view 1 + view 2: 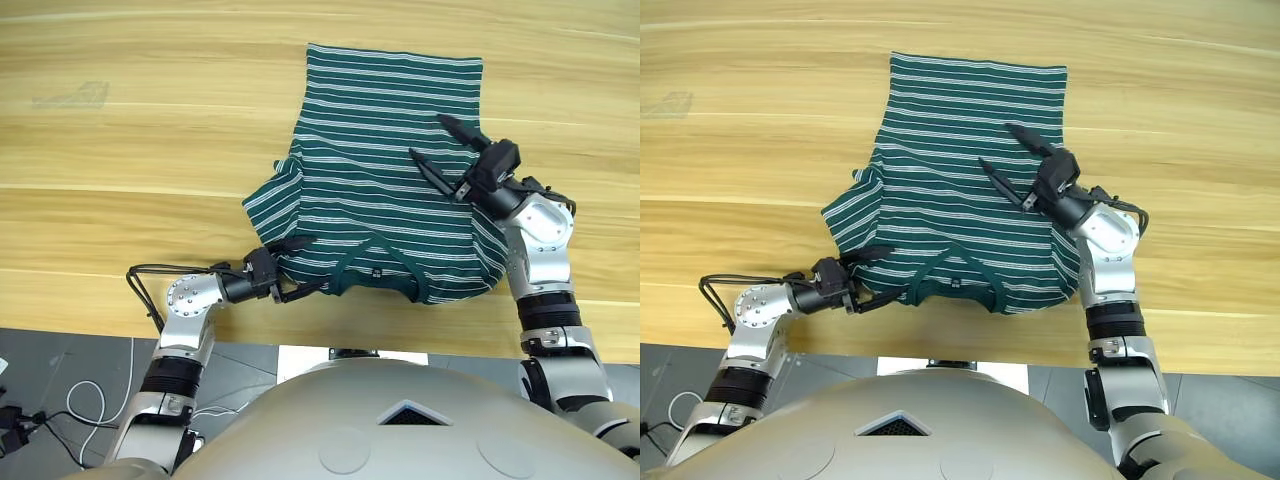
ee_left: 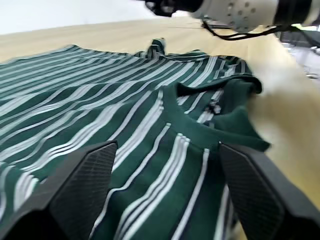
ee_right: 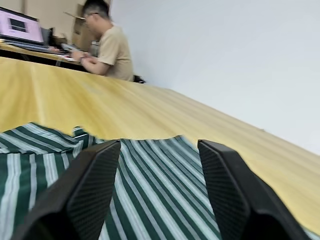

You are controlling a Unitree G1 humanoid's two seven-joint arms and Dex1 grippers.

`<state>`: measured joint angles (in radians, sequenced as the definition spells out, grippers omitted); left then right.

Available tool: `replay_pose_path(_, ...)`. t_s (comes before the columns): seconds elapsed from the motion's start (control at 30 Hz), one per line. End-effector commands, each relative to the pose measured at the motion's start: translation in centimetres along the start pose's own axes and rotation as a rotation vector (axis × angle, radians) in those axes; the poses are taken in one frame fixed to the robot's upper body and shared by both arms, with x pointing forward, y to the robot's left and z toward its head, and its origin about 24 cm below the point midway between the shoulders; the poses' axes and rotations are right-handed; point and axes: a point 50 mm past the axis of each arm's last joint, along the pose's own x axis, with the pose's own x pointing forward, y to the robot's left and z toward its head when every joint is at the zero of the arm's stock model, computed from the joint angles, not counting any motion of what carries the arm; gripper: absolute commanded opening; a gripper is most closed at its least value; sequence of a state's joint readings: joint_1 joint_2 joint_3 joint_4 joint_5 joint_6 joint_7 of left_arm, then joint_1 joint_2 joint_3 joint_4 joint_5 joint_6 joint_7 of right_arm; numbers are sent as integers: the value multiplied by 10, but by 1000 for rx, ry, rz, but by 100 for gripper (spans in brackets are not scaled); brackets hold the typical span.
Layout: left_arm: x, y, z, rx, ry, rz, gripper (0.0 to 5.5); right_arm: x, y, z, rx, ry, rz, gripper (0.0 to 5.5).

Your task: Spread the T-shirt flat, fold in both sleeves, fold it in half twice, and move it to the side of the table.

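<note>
In the head views, the T-shirt [image 1: 380, 190] lies on the table [image 1: 120, 150], collar toward you, and its left sleeve [image 1: 268, 195] sticks out. You look to be still spreading the shirt flat.

Your left gripper [image 1: 300, 266] sits at the near shoulder edge. In the left wrist view its jaws stand apart, straddling striped cloth beside the collar [image 2: 220, 125].

In the right wrist view your right gripper [image 1: 432, 140] hangs over the shirt, jaws apart and holding nothing.

Your next move likely calls for pinching that left sleeve and pulling it flat.

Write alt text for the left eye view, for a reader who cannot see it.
A dark green, white-striped T-shirt lies on a light wooden table, collar nearest the robot. The left gripper is open at the shirt's near left corner; the right gripper is open over its right side.
</note>
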<state>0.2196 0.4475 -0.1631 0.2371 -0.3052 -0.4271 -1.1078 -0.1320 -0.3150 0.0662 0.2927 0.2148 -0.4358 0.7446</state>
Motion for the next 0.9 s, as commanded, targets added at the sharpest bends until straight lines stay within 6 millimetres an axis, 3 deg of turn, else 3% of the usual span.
replay_pose_path(0.03, -1, -3, -5, 23, 23, 35, 375, 0, -10, 1, -51, 28, -190, 284)
replay_pose_path(0.1, -4, 10, 15, 89, -97, 183, 375, -2, -20, 6, -106, 19, -302, 284)
replay_pose_path(0.2, -12, 48, 49, 222, -245, 531, 375, -15, -34, 11, -225, 40, -430, 284)
replay_pose_path(0.3, -21, 77, 58, 526, -48, 717, 375, -31, -38, 15, -353, 83, -446, 284)
replay_pose_path(0.43, -36, 98, 45, 829, 269, 725, 375, -57, -51, 27, -456, 112, -524, 284)
replay_pose_path(0.53, -38, 98, 31, 949, 410, 591, 375, -72, -62, 37, -498, 120, -589, 284)
replay_pose_path(0.67, -41, 89, 15, 1030, 500, 506, 375, -72, -72, 41, -531, 127, -612, 284)
replay_pose_path(0.9, -47, 58, -2, 1113, 594, 384, 375, -71, -76, 43, -533, 127, -604, 284)
